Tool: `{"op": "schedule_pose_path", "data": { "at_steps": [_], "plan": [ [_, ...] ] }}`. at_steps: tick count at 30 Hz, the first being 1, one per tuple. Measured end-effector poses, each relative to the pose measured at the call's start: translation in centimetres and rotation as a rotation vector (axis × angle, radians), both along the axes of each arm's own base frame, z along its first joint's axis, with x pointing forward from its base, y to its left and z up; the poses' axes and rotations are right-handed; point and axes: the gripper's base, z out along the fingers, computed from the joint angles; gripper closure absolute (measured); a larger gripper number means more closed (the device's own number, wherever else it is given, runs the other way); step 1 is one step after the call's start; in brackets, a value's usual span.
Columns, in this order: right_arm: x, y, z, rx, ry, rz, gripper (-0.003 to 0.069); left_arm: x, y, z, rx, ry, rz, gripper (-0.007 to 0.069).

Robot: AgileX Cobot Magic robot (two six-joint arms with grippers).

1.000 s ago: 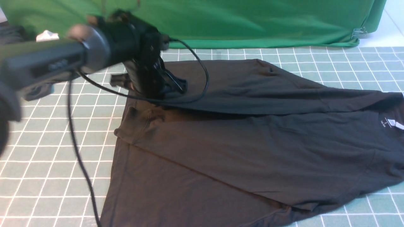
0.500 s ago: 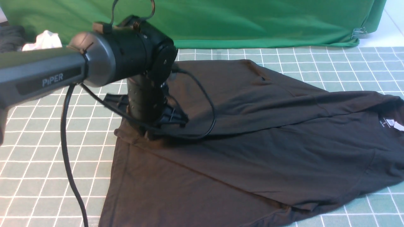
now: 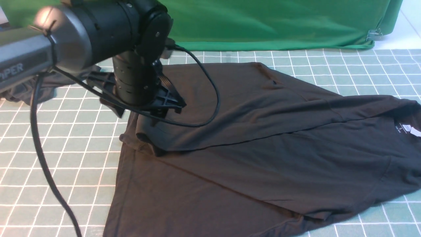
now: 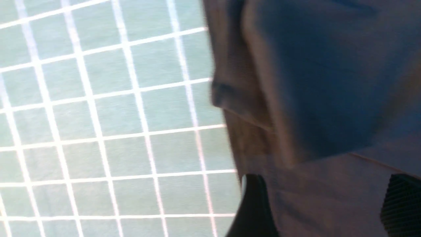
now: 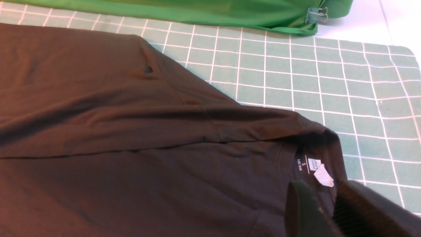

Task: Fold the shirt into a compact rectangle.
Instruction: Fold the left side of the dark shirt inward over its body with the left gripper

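The shirt lies spread across the gridded desk, collar toward the robot's right and hem toward its left, with its far long side laid over the middle; this reads as the first lengthwise fold just set down. The left arm reaches in from the left, wrist pointing down over the folded hem corner. The left end effector is spread wide, its fingers apart above the cloth and gripping nothing. The right end effector waits high above the table, jaws nearly together, pinching no fabric. Next, probably, the near edge needs grasping at hem and shoulder and folding over to match
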Motion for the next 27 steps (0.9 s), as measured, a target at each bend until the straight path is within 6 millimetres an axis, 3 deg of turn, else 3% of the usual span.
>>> {"op": "schedule_pose_path", "data": {
  "at_steps": [5, 8, 10, 11, 16, 21, 27],
  "plan": [
    [0.0, 0.0, -0.1, 0.0, 0.009, 0.001, 0.0514, 1.4, 2.3, -2.6, -0.045, 0.016, 0.139, 0.0218],
    [-0.1, 0.0, -0.1, -0.001, 0.015, 0.002, 0.0513, 2.7, 3.7, -4.2, -0.164, 0.01, 0.237, 0.0344],
    [-0.1, 0.0, -0.1, -0.001, 0.018, 0.003, 0.0513, 3.1, 3.7, -4.4, -0.208, 0.001, 0.238, 0.0406],
    [-0.1, 0.0, -0.1, -0.001, 0.018, 0.003, 0.0513, 3.3, 3.1, -4.6, -0.265, -0.009, 0.225, 0.0477],
    [-0.1, 0.0, -0.1, 0.0, 0.019, 0.003, 0.051, 3.5, 0.6, -6.0, -0.401, 0.024, 0.174, 0.0604],
    [-0.1, 0.0, -0.1, 0.0, 0.019, 0.003, 0.0507, 3.3, -1.0, -7.0, -0.449, 0.057, 0.153, 0.0606],
    [0.0, 0.0, 0.0, 0.001, 0.002, 0.0, 0.0505, 3.3, -1.5, -6.6, -0.46, 0.057, 0.14, 0.0481]
  ]
}}
